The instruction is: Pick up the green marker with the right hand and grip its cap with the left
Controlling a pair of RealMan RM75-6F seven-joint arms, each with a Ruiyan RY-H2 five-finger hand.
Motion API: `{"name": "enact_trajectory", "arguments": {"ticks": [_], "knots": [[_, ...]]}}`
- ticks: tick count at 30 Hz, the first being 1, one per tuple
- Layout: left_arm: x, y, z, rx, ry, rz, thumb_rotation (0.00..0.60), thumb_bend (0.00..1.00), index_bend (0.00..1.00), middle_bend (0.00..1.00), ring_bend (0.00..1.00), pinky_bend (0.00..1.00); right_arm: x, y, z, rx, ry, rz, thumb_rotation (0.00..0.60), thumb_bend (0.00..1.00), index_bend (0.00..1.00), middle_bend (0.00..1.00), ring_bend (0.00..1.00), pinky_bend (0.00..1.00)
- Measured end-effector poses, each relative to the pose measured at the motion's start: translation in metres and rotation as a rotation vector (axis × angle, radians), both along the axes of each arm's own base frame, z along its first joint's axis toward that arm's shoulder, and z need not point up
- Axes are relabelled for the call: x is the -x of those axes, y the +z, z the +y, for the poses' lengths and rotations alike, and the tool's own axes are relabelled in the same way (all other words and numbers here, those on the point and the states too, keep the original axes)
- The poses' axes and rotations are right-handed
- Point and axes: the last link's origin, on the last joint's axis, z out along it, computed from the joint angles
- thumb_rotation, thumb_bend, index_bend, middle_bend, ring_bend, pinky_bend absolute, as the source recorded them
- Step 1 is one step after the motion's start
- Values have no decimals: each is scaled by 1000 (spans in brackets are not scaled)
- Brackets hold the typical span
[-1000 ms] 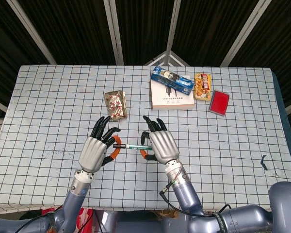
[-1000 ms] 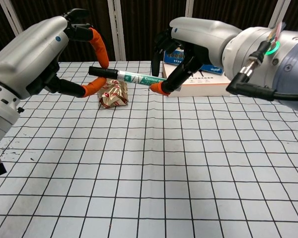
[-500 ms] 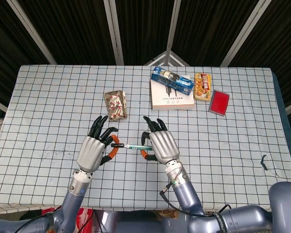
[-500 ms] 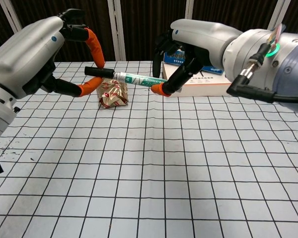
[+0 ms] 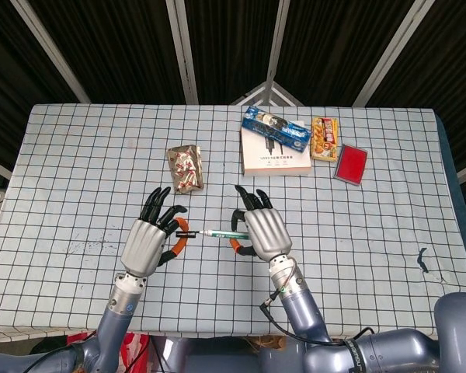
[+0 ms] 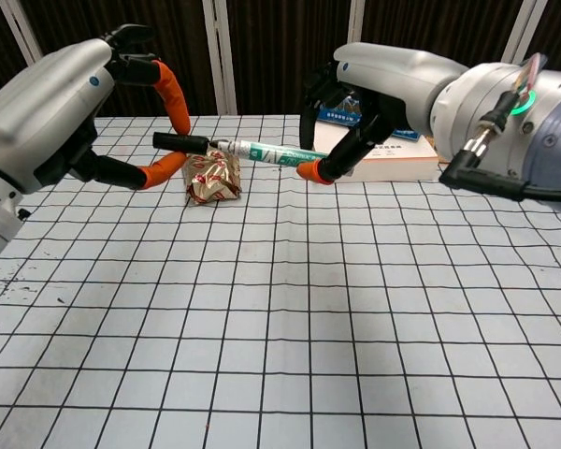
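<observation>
Two robot hands hang above the grid-patterned surface (image 5: 78,155), facing each other across a short gap. Behind them lie a white box (image 5: 276,151) with a blue packet on top, a foil snack pouch (image 5: 185,168) and a red case (image 5: 351,163), none of them part of the job.

By the look of it, the lift is done and the cap, already gripped, is being pulled off the pen. The right robot hand (image 6: 351,126) is clamped on the green marker (image 6: 266,151), pinching the barrel near its far end between an orange-tipped thumb and the dark fingers, so the pen is held level in the air, well clear of the surface. Its black cap (image 6: 180,142) points toward the left robot hand (image 6: 122,122), whose thumb and forefinger pinch the cap from above and below.

Next, the left fingers probably need to carry the cap clear of the pen while the right keeps the barrel steady.
</observation>
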Motion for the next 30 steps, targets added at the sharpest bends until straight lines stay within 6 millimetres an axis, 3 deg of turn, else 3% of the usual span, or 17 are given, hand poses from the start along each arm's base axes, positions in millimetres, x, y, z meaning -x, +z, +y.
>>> {"name": "enact_trajectory", "arguments": {"ticks": [9, 15, 24, 30], "knots": [[22, 18, -2, -27, 45, -32, 600, 516, 623, 325, 0, 9, 18, -8, -3, -21, -26, 25, 600, 645, 811, 56, 142, 42], [46, 17, -3, 26, 111, -73, 600, 516, 622, 324, 0, 9, 35, -18, -4, -44, -46, 40, 600, 645, 810, 56, 142, 42], [89, -3, 10, 107, 219, -125, 600, 516, 590, 306, 0, 9, 57, -35, -3, -81, -63, 63, 600, 646, 810, 57, 142, 42], [100, -30, 21, 182, 249, -144, 600, 516, 555, 291, 0, 9, 68, -46, -3, -103, -69, 75, 600, 647, 811, 57, 142, 42]]}}
